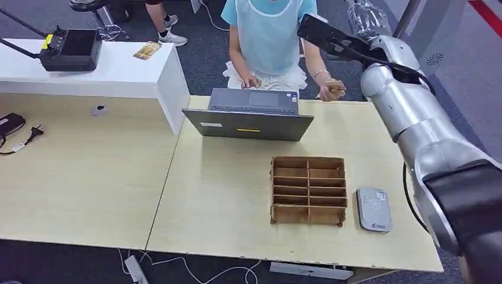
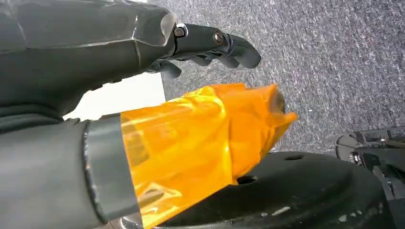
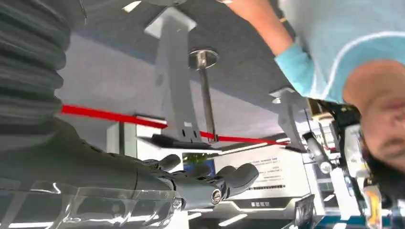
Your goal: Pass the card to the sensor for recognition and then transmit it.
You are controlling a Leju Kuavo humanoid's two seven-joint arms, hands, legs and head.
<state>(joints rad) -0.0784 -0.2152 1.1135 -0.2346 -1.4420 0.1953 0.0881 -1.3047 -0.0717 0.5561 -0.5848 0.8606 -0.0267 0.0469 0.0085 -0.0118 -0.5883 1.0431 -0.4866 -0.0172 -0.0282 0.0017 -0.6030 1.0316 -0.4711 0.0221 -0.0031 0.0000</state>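
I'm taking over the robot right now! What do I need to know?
Left hand: hangs low over the carpet, holds nothing.
Right hand: raised towards the person behind the laptop, fingers apart, holds nothing.
Card: what looks like it is in the person's hand, at the table's far edge.
Sensor: grey pad on the table, right of the wooden divider box.
Done: the handover, it seems; the scan cannot be judged.
Left: probably lowering the right arm.

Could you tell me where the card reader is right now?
In the head view, the grey card reader lies flat on the table's right side, just right of the wooden divider box.
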